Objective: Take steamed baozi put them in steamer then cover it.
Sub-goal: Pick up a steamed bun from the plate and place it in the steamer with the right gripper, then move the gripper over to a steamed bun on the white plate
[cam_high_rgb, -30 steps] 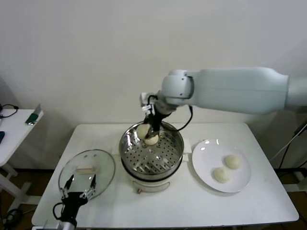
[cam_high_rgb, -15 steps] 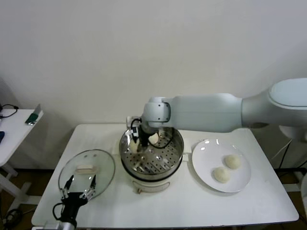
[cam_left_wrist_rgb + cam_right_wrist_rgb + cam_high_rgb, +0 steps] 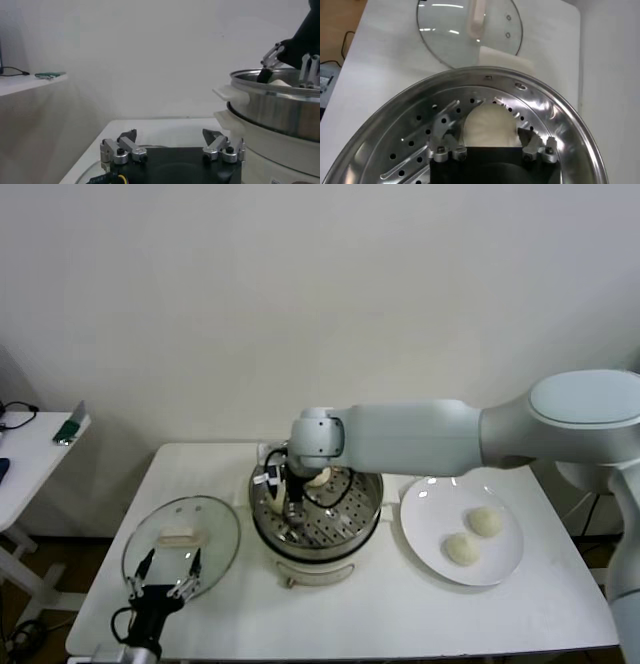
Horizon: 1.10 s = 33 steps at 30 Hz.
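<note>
- Now your right gripper (image 3: 490, 145) sits inside the steamer (image 3: 560, 125), jaws spread, a steamed baozi (image 3: 487, 125) resting loose between them.
- Your left gripper (image 3: 172, 150) waits wide open, empty, over the cover (image 3: 182, 542).

Right arm (image 3: 420, 434) spans the steamer (image 3: 316, 509) mouth, blocking overhead entry there. The cover (image 3: 182, 544) fills the counter's (image 3: 400, 604) left front; bare counter lies before the steamer
</note>
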{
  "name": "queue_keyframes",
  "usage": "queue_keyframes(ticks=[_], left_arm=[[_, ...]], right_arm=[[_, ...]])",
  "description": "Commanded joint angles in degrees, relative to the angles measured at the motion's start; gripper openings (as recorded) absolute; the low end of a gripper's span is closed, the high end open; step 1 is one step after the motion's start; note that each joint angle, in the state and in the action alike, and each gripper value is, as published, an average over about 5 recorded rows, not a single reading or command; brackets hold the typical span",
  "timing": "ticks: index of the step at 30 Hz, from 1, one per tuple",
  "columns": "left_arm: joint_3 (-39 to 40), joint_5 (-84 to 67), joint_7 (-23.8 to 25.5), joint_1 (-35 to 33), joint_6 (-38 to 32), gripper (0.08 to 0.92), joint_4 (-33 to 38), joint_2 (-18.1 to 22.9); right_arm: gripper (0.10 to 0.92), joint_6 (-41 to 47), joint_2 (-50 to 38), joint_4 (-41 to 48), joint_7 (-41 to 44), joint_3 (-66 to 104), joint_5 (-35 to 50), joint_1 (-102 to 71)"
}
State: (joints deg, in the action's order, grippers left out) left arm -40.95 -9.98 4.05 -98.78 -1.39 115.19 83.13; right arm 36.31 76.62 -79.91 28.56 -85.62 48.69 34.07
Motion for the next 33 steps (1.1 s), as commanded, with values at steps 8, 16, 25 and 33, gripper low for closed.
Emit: queue_keyframes(ticks=[8,16,25,33], left_arm=[[0.21,0.19,0.14,0.39,0.30,0.823,-0.21,-0.06],[0.47,0.39,0.36,1.17,0.56,0.823,-0.53,-0.28],[0.29,0.49,0.36,1.25,0.73,0.823,-0.47,-0.06],[-0.05,0.41,0.34,0.96,0.67,0.823,-0.26,0.27]], right_arm=[[0.823,-12.20,-22.90,-11.88,16.22,-8.47,1.02,20.67],[0.823,-24.63,-41.56,-14.18,29.11,-26.97,-13.57,32.56],[0.823,-23.78,-52.30,-12.32,26.66,-26.70,-23.42,19.66],[0.823,-20.41,-51.43,-7.57,23.81,-9.82,-28.63,-2.39]])
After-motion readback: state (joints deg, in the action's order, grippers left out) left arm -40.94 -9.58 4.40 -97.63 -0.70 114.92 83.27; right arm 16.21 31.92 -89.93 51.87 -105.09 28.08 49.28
